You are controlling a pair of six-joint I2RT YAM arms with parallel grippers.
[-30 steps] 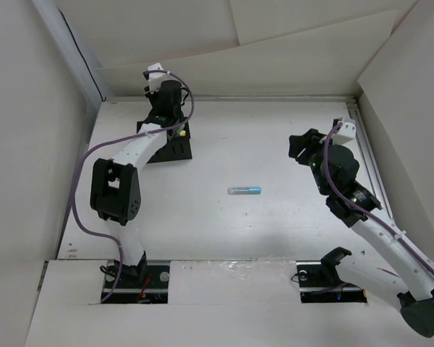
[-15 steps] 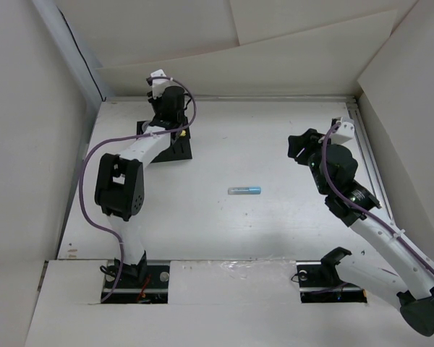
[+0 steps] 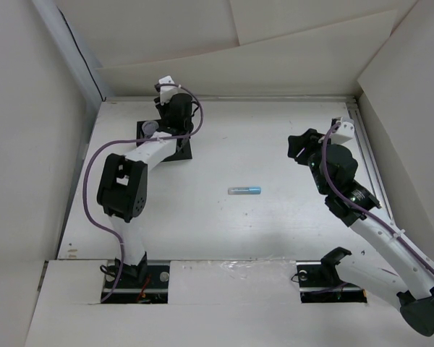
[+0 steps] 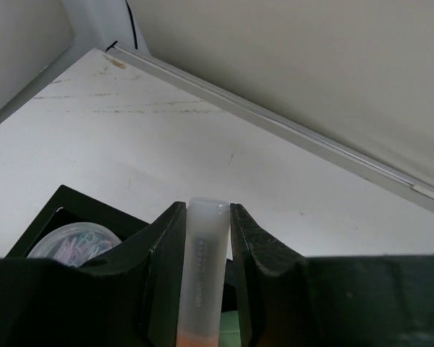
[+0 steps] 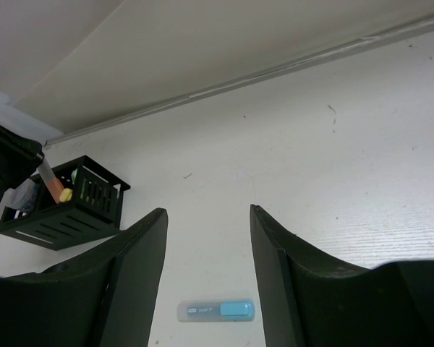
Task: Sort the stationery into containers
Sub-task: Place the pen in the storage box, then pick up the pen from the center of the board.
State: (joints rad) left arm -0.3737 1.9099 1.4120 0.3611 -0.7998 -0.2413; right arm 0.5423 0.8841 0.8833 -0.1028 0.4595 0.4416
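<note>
My left gripper (image 3: 176, 116) is shut on a translucent pinkish-grey marker (image 4: 204, 267) with an orange end, held above the back of the black organizer (image 3: 179, 150). The organizer's corner (image 4: 58, 211) shows in the left wrist view, with a small round greyish tub (image 4: 71, 242) in one compartment; the tub also shows from above (image 3: 150, 128). A clear marker with a blue end (image 3: 244, 190) lies flat mid-table. My right gripper (image 3: 299, 146) is open and empty, its jaws spread (image 5: 208, 211) with that marker (image 5: 215, 311) on the table below them.
White walls close in the table on the left, back and right. A metal strip (image 4: 289, 130) runs along the back edge. In the right wrist view the organizer (image 5: 65, 213) stands far left, a yellow stick end (image 5: 66, 194) poking out of it.
My left gripper has moved down a little with the marker, uncovering the round tub in the organizer. The right arm and the blue-ended marker have not moved.
</note>
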